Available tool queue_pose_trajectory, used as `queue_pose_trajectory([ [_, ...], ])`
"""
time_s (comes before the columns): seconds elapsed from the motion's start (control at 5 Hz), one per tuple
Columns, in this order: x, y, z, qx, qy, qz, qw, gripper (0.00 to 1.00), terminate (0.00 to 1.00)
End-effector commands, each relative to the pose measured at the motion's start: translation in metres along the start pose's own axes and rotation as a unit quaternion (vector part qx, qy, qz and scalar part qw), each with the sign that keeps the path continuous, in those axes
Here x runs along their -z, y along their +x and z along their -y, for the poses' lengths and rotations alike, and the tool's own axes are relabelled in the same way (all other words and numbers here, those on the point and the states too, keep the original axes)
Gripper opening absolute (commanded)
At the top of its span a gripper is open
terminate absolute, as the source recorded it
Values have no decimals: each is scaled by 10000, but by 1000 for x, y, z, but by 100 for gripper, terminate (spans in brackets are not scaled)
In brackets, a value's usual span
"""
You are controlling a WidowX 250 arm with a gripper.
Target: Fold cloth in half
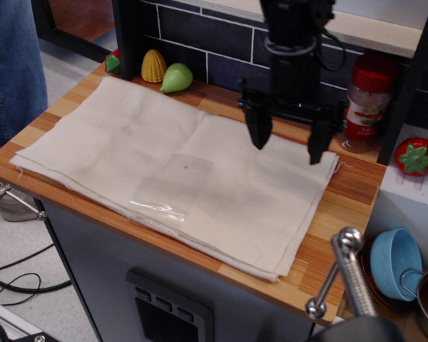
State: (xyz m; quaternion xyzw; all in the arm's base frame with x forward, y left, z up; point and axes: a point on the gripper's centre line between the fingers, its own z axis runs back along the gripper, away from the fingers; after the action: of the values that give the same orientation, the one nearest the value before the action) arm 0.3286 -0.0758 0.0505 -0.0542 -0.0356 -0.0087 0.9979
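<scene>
The cloth [164, 164] is a large cream sheet lying flat in layers across the wooden counter [349, 192], with faint creases and a clear tape-like patch [172, 184] near its middle. My black gripper [287, 148] hangs open just above the cloth's far right part, near its back right corner. Its two fingertips point down, spread wide apart, holding nothing. I cannot tell whether the tips touch the cloth.
A red-lidded jar [366, 100] stands at the back right, close to the gripper. Toy corn [154, 65] and a green toy [177, 77] sit at the back left. A toy tomato [416, 155], a blue cup [396, 261], a metal handle [346, 274] lie right. A person's leg [13, 64] stands left.
</scene>
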Motion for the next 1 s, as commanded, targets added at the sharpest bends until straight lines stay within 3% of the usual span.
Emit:
queue_pose_trajectory([
  [0.0,-2,5,23,-164,28,331,9993,100,0],
  [0.4,30,4,22,-139,371,317,9987,100,0],
  [0.8,45,-6,24,5,456,248,9987,100,0],
])
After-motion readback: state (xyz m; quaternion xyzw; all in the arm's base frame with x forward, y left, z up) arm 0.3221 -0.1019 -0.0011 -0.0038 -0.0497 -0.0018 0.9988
